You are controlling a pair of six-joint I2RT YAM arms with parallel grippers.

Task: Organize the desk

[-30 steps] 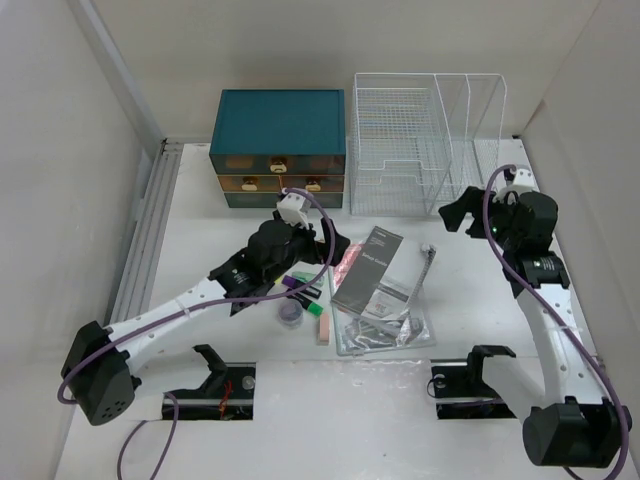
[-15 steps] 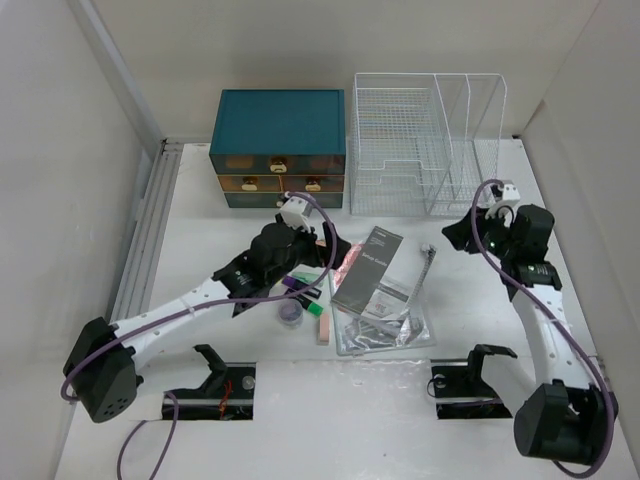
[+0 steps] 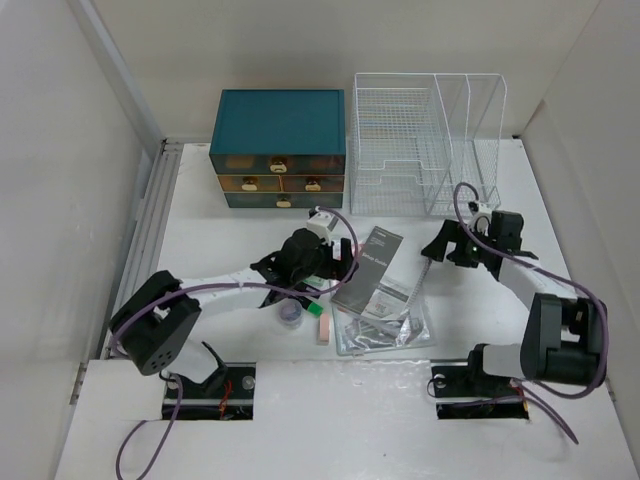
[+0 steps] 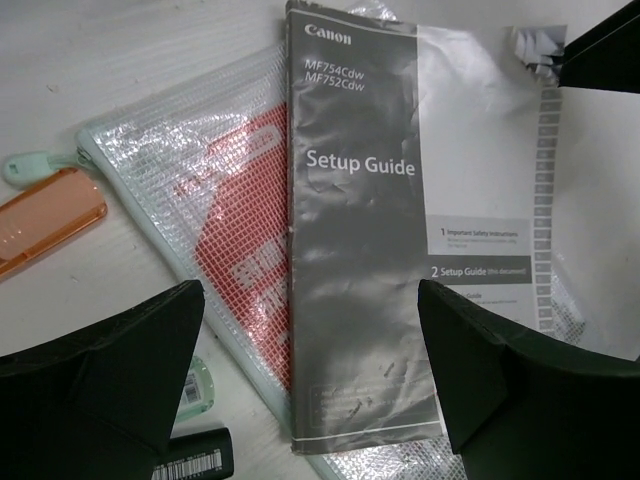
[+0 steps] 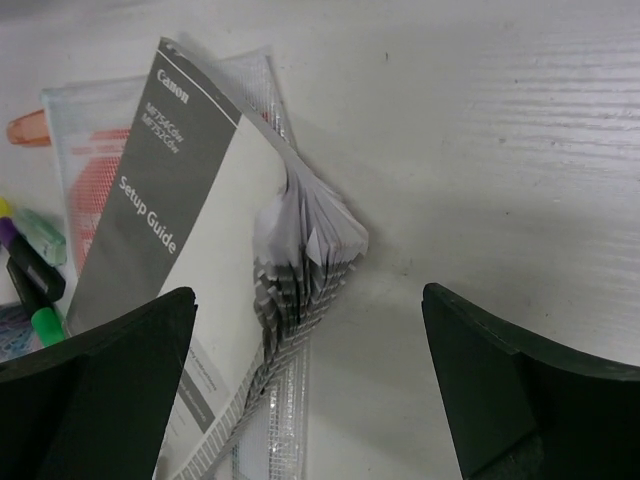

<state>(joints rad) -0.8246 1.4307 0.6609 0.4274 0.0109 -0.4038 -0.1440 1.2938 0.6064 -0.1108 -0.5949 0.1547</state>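
Observation:
On the white desk [image 3: 205,225] a grey Canon Setup Guide booklet [image 3: 377,268] lies across clear mesh pouches [image 3: 385,328]. In the left wrist view the booklet [image 4: 360,250] covers a pouch with red print [image 4: 220,215], and my left gripper [image 4: 310,385] stands open just above the booklet's near end. My left gripper [image 3: 346,260] is at the booklet's left edge. At the booklet's far right corner my right gripper [image 3: 436,246] is open, low over it. Its wrist view shows the curled, fanned pages [image 5: 305,250] between the open fingers of the right gripper [image 5: 310,395]. Neither gripper holds anything.
A teal drawer box [image 3: 280,140] and a white wire-mesh rack [image 3: 425,145] stand along the back. Highlighters [image 3: 312,300], a pink bar [image 3: 324,328] and a small purple round item [image 3: 290,314] lie left of the booklet. An orange highlighter [image 4: 45,225] lies beside the pouch.
The left arm has lowered its gripper at the booklet's left edge. The right arm has dropped and swung left to the booklet's curled corner.

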